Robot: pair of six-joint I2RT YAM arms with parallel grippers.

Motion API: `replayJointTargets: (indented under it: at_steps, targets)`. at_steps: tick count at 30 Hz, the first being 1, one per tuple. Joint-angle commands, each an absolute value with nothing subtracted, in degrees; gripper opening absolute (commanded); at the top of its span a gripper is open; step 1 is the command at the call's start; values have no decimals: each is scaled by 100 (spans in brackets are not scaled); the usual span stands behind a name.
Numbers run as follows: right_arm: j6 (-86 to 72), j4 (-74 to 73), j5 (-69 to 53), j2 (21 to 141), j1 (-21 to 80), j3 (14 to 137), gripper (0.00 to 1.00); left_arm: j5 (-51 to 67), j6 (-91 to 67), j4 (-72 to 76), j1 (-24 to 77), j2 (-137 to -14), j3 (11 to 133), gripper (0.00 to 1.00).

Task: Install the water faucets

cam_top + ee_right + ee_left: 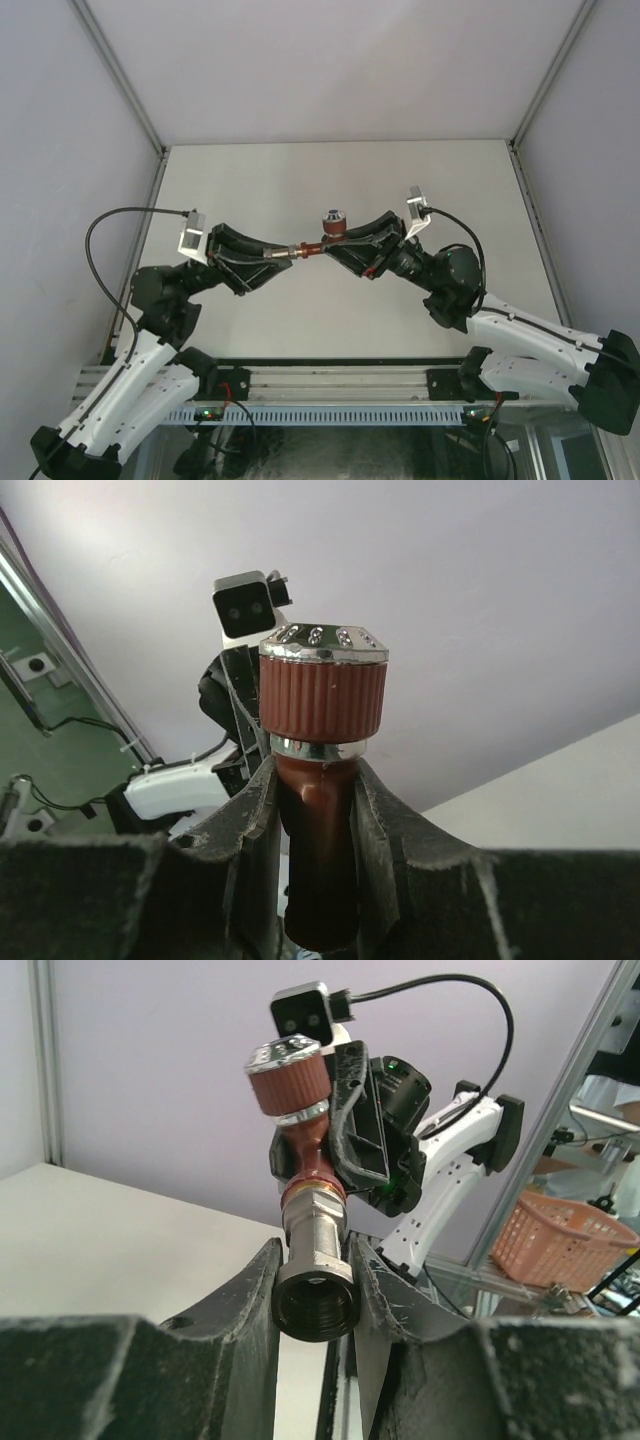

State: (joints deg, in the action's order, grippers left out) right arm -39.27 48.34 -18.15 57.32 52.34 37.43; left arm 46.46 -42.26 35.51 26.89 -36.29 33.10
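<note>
Above the table [300,180], clear of its edges, left pincer [268,256] pinches fitting [285,253], right pincer [332,245] tap body [312,247].

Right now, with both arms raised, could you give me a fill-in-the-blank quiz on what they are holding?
1. The left end effector is shut on a metal fitting coloured ___.
2. The right end effector is shut on the red-brown tap, just below its ribbed ___.
3. Tap and fitting meet end to end, held in the air above the ___.

Missing words: silver; knob; table.
</note>
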Motion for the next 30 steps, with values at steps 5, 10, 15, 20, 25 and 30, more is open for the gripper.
replayJointTargets:
  at_steps: [5, 10, 15, 20, 25, 30]
  targets:
    - [-5201, 4821, -2817, 6030, 5087, 3908, 0, 5076, -4241, 4523, 2917, -3759, 3264, 0]
    - [-5741, 4315, -3034, 6136, 4966, 4176, 0, 5253, -4637, 5286, 2917, -3915, 3209, 0]
    - [-5874, 3600, -2517, 6037, 5112, 4280, 0, 4996, -3900, 4616, 2926, -3736, 3156, 0]
    - [-6445, 3259, -2721, 6205, 4996, 4433, 0, 5044, -2960, 3664, 2960, -3645, 3355, 0]
    - [-7028, 2569, -2897, 6293, 4870, 4555, 0, 4710, -1521, 2266, 2979, -3357, 3511, 0]
    - [-7427, 2228, -3043, 6298, 4806, 4560, 0, 4387, -404, 1620, 3017, -3260, 3577, 0]
